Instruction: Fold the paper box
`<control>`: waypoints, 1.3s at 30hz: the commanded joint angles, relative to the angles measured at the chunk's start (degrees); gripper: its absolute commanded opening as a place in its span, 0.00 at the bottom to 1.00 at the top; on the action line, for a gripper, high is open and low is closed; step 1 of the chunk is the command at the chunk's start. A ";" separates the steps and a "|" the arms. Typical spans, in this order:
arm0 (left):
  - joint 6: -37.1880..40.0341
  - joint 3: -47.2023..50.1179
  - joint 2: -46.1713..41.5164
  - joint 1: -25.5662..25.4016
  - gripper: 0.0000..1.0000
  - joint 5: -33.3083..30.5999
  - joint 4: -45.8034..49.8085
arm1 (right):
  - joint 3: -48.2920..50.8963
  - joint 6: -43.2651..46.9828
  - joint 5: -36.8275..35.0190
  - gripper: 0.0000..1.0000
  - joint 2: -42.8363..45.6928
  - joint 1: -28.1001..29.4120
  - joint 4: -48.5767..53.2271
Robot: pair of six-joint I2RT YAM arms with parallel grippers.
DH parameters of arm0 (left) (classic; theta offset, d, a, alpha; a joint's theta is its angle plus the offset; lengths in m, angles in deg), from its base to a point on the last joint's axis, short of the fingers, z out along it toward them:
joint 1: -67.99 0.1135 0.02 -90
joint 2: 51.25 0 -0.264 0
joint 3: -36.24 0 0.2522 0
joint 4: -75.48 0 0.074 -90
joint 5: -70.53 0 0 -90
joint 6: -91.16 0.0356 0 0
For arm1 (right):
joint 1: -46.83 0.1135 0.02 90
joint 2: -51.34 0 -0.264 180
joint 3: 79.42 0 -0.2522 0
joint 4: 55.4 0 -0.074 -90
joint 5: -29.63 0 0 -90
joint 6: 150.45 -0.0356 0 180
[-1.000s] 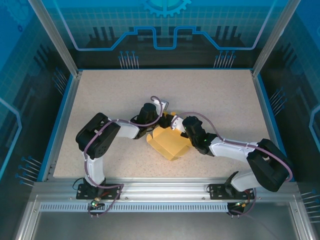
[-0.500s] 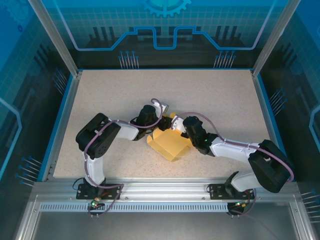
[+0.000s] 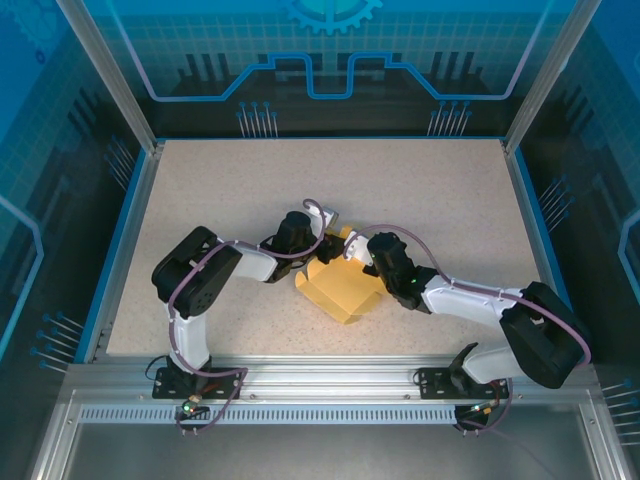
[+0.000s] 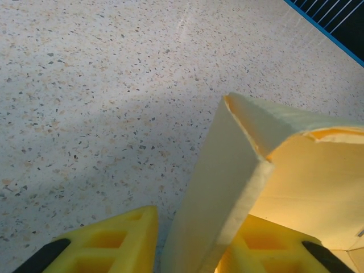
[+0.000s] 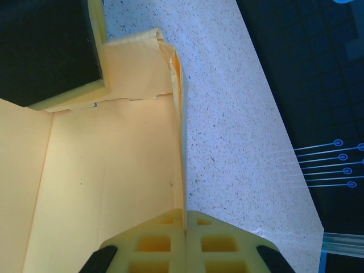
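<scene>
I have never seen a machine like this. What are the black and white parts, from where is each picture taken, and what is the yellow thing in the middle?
These are two robot arms, bolted at the near edge of a table. The wide picture comes from a fixed camera above and behind them: the left arm is on the left, the right arm on the right. The two close pictures come from cameras on the wrists. The yellow thing is a paper box, partly folded, lying between the arms. The right fingers, yellow at the bottom of their picture, are shut on the edge of one standing wall. The left fingers stand on either side of another upright flap; whether they pinch it, I cannot tell.
</scene>
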 commanded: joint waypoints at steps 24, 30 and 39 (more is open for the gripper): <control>3.52 0.94 -3.78 -1.20 0.02 -4.76 0.45 | -1.42 -6.24 3.54 0.32 5.87 -0.60 6.18; 3.94 2.13 -6.50 -1.64 0.00 -11.45 1.49 | -4.91 -12.40 7.87 0.38 10.23 -0.61 13.52; 0.75 2.65 -10.49 -1.77 0.00 -19.93 5.84 | -15.67 -27.03 13.64 0.41 12.69 -3.57 27.83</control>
